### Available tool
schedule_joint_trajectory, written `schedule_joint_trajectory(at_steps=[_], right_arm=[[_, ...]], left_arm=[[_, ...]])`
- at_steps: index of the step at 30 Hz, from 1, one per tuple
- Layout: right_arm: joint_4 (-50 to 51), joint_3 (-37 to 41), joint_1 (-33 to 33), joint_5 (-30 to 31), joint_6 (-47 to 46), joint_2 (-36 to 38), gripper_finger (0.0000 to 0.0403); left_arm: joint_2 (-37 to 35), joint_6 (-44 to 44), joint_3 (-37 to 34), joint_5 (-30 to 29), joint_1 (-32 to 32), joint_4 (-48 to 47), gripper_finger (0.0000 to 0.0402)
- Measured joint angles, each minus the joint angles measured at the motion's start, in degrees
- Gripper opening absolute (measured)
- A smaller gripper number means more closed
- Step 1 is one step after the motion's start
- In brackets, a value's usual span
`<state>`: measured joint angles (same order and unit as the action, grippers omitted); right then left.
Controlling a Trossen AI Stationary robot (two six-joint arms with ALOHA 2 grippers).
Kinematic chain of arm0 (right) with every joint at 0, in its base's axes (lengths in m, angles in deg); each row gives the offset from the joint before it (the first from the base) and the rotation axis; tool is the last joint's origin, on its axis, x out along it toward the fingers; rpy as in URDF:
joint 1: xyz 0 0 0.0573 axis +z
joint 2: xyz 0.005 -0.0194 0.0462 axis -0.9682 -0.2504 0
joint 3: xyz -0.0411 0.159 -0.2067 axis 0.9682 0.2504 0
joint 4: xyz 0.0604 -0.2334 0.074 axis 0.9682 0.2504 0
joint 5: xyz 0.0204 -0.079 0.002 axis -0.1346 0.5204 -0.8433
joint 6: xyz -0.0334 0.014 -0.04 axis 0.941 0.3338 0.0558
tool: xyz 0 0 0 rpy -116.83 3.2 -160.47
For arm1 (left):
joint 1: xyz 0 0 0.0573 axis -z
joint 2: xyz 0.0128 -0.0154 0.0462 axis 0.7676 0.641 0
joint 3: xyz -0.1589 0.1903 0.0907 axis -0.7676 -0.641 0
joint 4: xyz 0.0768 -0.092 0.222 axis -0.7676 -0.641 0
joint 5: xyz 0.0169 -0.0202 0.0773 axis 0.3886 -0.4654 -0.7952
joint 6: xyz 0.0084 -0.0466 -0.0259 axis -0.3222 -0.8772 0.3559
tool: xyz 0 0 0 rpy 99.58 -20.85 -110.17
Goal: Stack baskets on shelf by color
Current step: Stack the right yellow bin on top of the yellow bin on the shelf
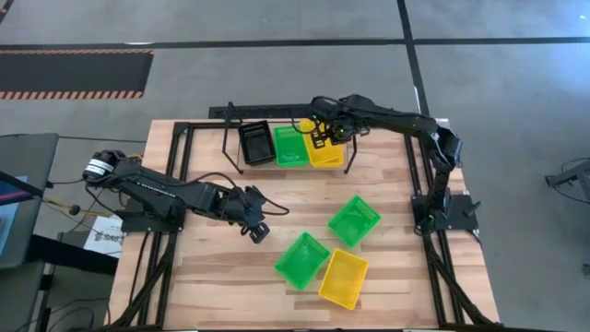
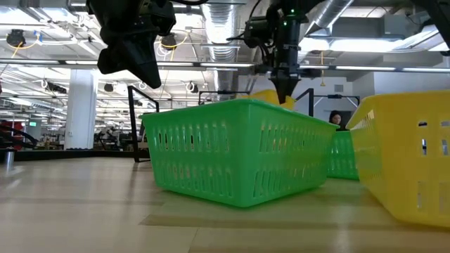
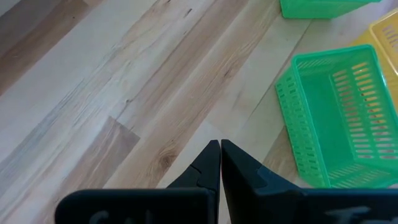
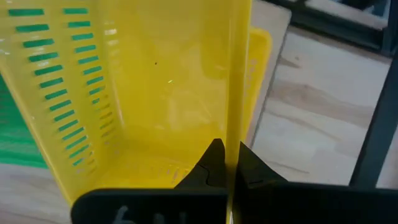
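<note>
The shelf stands at the table's far edge. On it sit a black basket, a green basket and a yellow basket side by side. My right gripper is above the yellow one, shut on another yellow basket. Two green baskets and a yellow one lie loose on the tabletop. My left gripper hangs shut over bare wood left of them, holding nothing. My right gripper pinches one side wall of the yellow basket at its rim, one finger inside and one outside. The fingers come from above, pointing steeply down. The basket hangs below them, over the yellow basket on the shelf; whether the two touch, I cannot tell.
The shelf's black wire uprights stand at both its ends, the right one close to my right gripper. In the low view the near green basket and the loose yellow one fill the foreground. Bare wood lies left of the loose baskets.
</note>
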<state>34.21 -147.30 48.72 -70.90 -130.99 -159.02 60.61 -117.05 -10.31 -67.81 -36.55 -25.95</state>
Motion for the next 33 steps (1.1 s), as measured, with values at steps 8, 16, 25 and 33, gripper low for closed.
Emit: schedule_joint_trajectory(at_steps=[8,16,25,33], right_arm=[[-5.3,3.9,-0.4,-1.3,-0.6,0.1,0.0003],[-5.9,5.7,-0.3,-1.4,0.0,0.0,0.0033],[-4.7,5.7,-0.2,-0.6,2.4,0.0,0.0108],[0.2,1.4,-0.2,1.0,4.3,0.1,0.0158]], left_arm=[[0.0,-0.1,0.0,0.0,0.0,0.0,0.0000],[0.0,-0.2,0.0,1.5,0.0,0.0,0.0000],[0.0,-0.2,0.0,1.5,0.0,0.0,0.0000],[0.0,-0.9,0.0,1.4,-0.1,0.0,0.0000]])
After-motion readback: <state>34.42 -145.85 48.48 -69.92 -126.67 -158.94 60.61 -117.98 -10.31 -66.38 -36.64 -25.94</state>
